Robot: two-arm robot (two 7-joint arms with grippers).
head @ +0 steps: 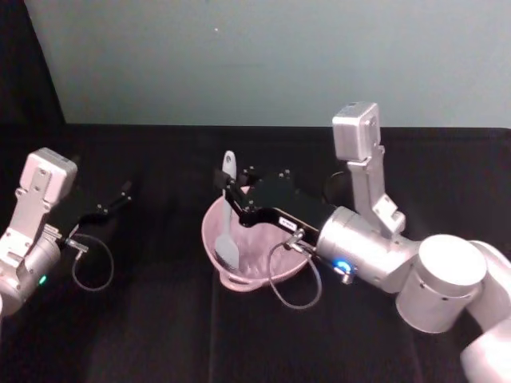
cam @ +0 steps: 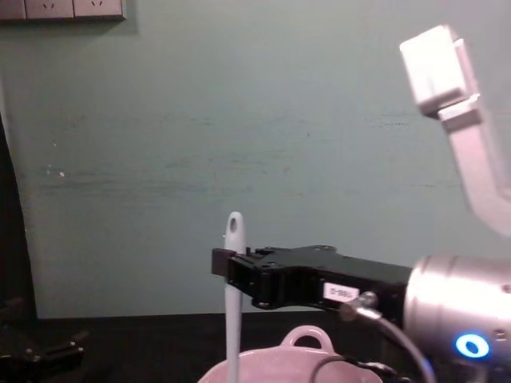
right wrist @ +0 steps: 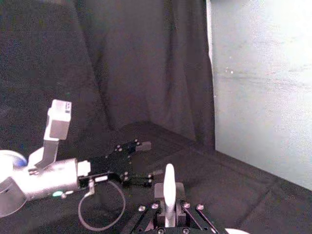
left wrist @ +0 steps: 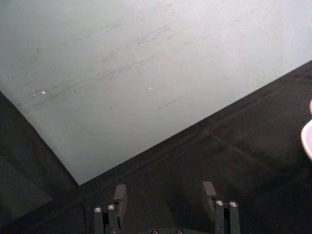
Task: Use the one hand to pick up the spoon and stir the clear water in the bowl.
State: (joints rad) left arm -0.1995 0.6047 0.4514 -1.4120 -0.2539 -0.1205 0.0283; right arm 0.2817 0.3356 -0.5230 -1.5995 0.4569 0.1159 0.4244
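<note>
- Right gripper (head: 227, 187) (cam: 224, 263) (right wrist: 169, 194): reaches in from the right over the bowl. Its black fingers are pinched narrow on the spoon's handle.
- Silver wrist (head: 363, 247): the part nearest the robot. Blue ring (head: 342, 266) is lit. A grey boxy module (head: 357, 132) stands up from the wrist on a bracket.
- Cable loop (head: 297, 281): thin, hangs from the gripper body across the bowl's near right rim.
- Bowl (head: 209, 246) (cam: 271, 369): pale pink and glossy, at the centre of the black table (head: 160, 335). Small loop handle (head: 231, 281) on the near rim. Cannot tell whether there is water inside.
- Spoon (head: 228, 219) (cam: 232, 327) (right wrist: 169, 181): white, close to upright. Paddle head is down inside the bowl on its left side. The holed handle end pokes up above the fingers.
- Left gripper (head: 120, 198) (left wrist: 164, 195) (right wrist: 147, 158): at the table's left, well apart from the bowl. Fingers are spread with nothing between them.
- Wall (head: 279, 56): pale green, behind the table's far edge.
</note>
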